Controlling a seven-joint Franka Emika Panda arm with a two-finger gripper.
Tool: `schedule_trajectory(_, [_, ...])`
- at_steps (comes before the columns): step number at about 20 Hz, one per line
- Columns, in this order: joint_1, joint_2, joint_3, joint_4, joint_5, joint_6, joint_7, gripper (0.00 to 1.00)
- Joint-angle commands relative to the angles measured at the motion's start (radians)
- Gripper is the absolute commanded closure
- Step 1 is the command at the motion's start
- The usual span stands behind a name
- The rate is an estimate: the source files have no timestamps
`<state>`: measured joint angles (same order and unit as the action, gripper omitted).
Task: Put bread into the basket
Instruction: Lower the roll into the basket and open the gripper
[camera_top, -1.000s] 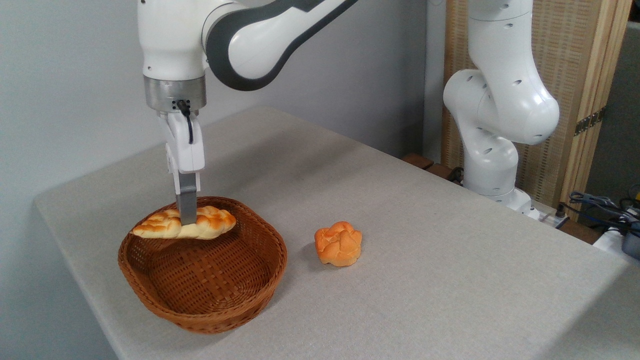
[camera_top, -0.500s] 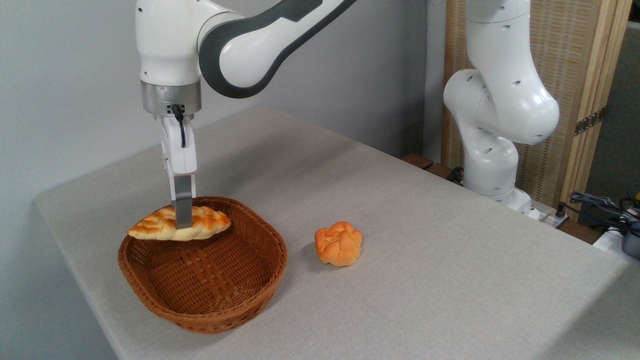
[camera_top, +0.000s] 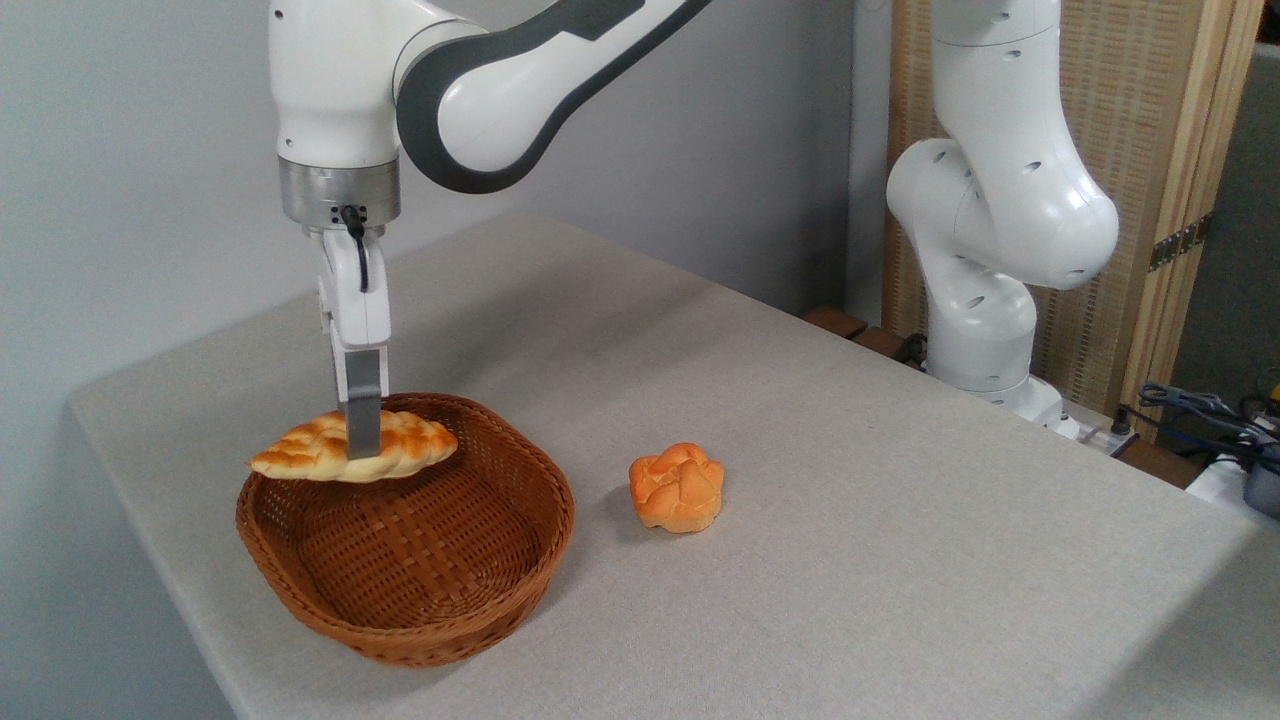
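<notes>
The bread (camera_top: 410, 446), a long braided golden loaf with pale creases, hangs level above the far left part of the basket (camera_top: 500, 600). My gripper (camera_top: 363, 448) comes straight down from above and is opening at the loaf's middle; only the near grey finger shows, the other is hidden behind the loaf. The basket is an oval brown wicker bowl at the table's front left, with nothing lying inside it. The loaf's left tip reaches out just past the basket's rim.
A small round knotted orange bun (camera_top: 677, 487) sits on the grey table (camera_top: 850, 520) just right of the basket. The arm's white base (camera_top: 985, 300) stands at the back right, with cables (camera_top: 1210, 410) beyond the table's right edge. A wall runs close behind.
The gripper with the loaf has drifted a little to the left over the basket's far rim. The bun and the basket have stayed put.
</notes>
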<state>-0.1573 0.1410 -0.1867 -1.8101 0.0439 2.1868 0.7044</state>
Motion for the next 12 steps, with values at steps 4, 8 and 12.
schedule_trajectory(4, [-0.001,0.002,0.006,0.012,0.001,0.01,-0.011,0.0])
schedule_trajectory(8, [0.008,-0.064,0.013,0.012,-0.002,-0.036,-0.049,0.0])
schedule_trajectory(12, [0.01,-0.197,0.073,0.012,-0.002,-0.322,-0.048,0.0])
